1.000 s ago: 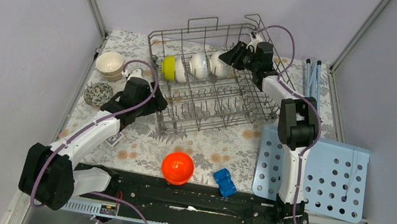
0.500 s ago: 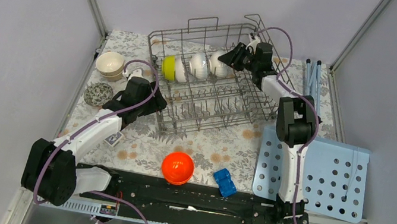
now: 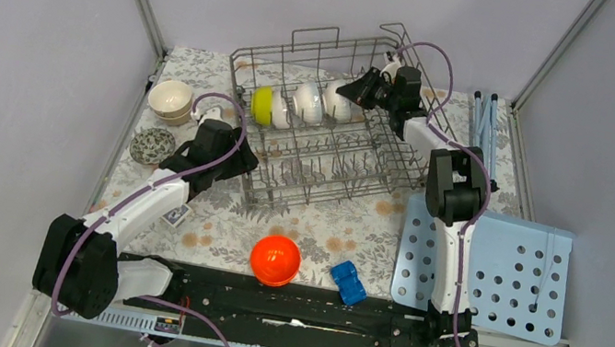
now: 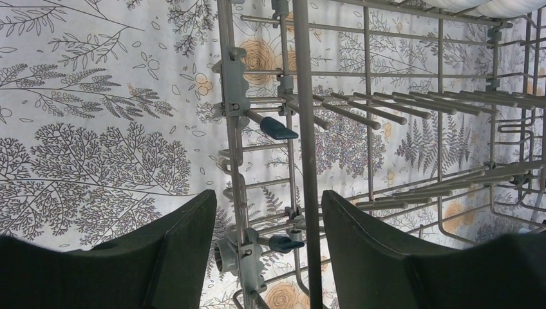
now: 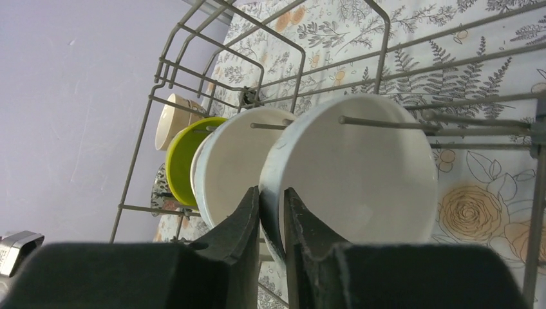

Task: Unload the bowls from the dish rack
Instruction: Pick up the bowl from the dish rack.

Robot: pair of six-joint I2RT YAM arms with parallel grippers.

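The dish rack (image 3: 326,153) stands in the far middle of the flower-patterned surface (image 3: 315,221). Four bowls stand on edge in a row along its far side.

The right hand (image 5: 271,191) reaches in from the right. It is closed to a narrow gap on the rim of the white bowl (image 5: 360,174) at the right end of the row. One finger is inside the bowl and one behind it, and the rim fills the gap. Directly behind it stands a second white bowl (image 5: 232,161). After that comes a third white bowl (image 3: 280,109), and the yellow-green bowl (image 5: 180,161) is at the left end.

The left hand (image 4: 269,201) is at the near left corner of the rack, with its fingers wide apart and holding nothing. An upright rack wire passes between them, close to one finger — I cannot tell if it touches.

More bowls are outside the rack, on the surface. The two stacked beige bowls (image 3: 171,100) and the patterned bowl (image 3: 151,146) are near each other, left of the rack. The orange bowl (image 3: 275,260) is near the front edge, with a blue toy car (image 3: 350,283) beside it on the right. A light-blue perforated board (image 3: 512,271) lies at the right side.
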